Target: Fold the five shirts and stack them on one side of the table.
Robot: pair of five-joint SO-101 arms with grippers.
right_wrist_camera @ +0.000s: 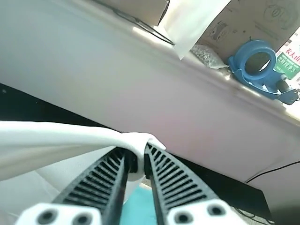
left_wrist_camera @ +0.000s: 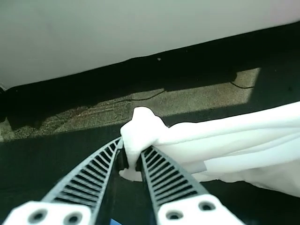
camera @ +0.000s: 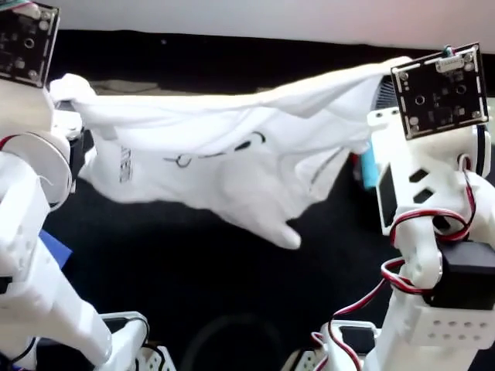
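Note:
A white shirt (camera: 224,158) with dark print hangs stretched above the black table, held up at both ends. My left gripper (left_wrist_camera: 132,157) is shut on a bunched corner of the shirt (left_wrist_camera: 145,129) at the left of the high view. My right gripper (right_wrist_camera: 137,161) is shut on the other corner of the shirt (right_wrist_camera: 136,140) at the upper right, raised higher. The cloth sags in the middle, and its lowest fold (camera: 282,232) dangles over the table.
The black table (camera: 193,286) lies below the shirt. A blue item (camera: 56,249) peeks out beside the left arm, and a teal piece (camera: 368,168) shows by the right arm. A pale wall (left_wrist_camera: 117,28) runs behind the table's far edge.

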